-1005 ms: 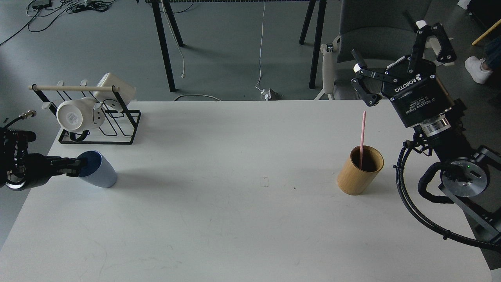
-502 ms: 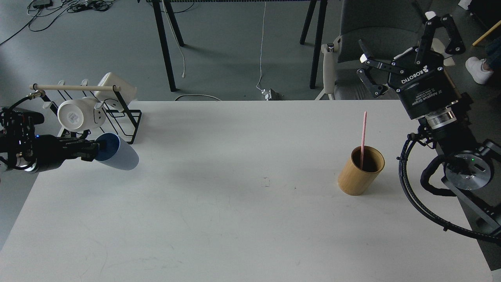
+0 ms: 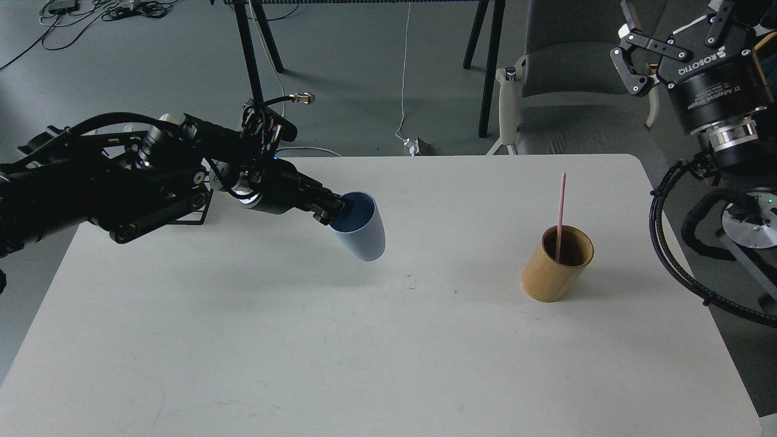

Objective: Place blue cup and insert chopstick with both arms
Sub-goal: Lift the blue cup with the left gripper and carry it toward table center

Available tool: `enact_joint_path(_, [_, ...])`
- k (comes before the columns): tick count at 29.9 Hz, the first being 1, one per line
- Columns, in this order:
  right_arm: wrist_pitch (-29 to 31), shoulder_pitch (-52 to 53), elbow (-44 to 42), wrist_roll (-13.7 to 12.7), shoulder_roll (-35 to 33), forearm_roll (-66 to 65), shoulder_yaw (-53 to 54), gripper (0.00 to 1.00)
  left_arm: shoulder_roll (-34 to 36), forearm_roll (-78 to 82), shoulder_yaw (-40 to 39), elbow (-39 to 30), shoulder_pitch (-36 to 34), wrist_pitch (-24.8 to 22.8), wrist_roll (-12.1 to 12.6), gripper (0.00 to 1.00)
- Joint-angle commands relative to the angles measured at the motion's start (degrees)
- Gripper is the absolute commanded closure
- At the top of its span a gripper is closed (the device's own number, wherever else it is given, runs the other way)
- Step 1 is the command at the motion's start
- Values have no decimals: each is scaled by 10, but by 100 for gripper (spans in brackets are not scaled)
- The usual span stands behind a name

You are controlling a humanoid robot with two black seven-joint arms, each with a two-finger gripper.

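Observation:
My left gripper (image 3: 335, 209) is shut on the rim of the light-blue cup (image 3: 364, 233) and holds it above the table, left of centre, tilted with its mouth toward the arm. The pink-red chopstick (image 3: 560, 209) stands upright in the tan bamboo holder (image 3: 555, 264) on the right side of the white table (image 3: 388, 340). My right gripper (image 3: 674, 18) is open and empty, raised high at the top right, beyond the table's edge; its fingertips are cut by the frame's top.
My left arm (image 3: 121, 182) hides most of the black mug rack at the back left. A grey chair (image 3: 570, 79) stands behind the table on the right. Black table legs and cables lie on the floor beyond.
My left arm has carried the blue cup from the table's left edge rightward toward the middle. My right gripper has risen and moved right, away from the holder.

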Motion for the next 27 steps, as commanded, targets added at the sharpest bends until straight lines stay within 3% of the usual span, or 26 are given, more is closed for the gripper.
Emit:
enact_joint_path(1, [0,-1,-6,0,1,0,0,1,-60,1,32,23,-18,-1,0,96])
enact_joint_path(8, [4,-3,-25,0,2,0,-1,1,-175,0,83,124,-19,0,0,96])
enact_joint_path(12, [4,-6,-25,0,0,0,0,1,-175,0,94,153,-8,1,0,95])
enact_joint_path(27, [4,-9,-25,0,2,0,-6,1,-175,-2,93,152,13,1,0,91])
